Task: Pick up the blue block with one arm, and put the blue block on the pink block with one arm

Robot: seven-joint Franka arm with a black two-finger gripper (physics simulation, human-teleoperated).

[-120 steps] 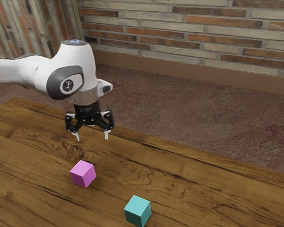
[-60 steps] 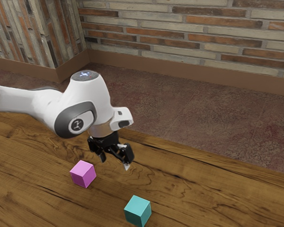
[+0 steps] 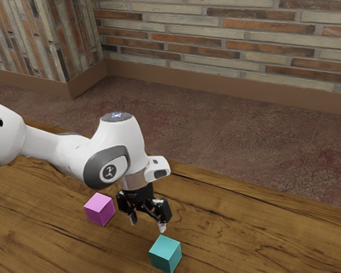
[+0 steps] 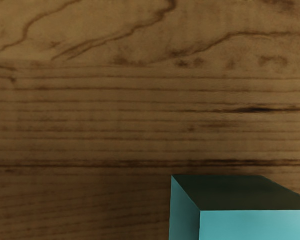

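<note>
Since the earlier exterior views, the arm has swung down and toward the exterior view's right, carrying the end effector (image 3: 148,222) from high over the worktop's (image 3: 261,227) far edge to a low position near the blue block (image 3: 165,253). Its fingers stand spread apart, tilted, and grip nothing. The blue block rests flat on the worktop just below the fingertips and slightly to the exterior view's right, not touching them. In the wrist view the blue block (image 4: 240,210) appears off to one side of the hand, which suggests that the hand is not yet centred over it. The step in hand is judged to be the approach for the pick. The next move calls for centring, squaring the fingers to two opposite faces, descending and closing. The pink block (image 3: 99,209) lies beside the end effector toward the exterior view's left, well apart from the blue block.
</note>
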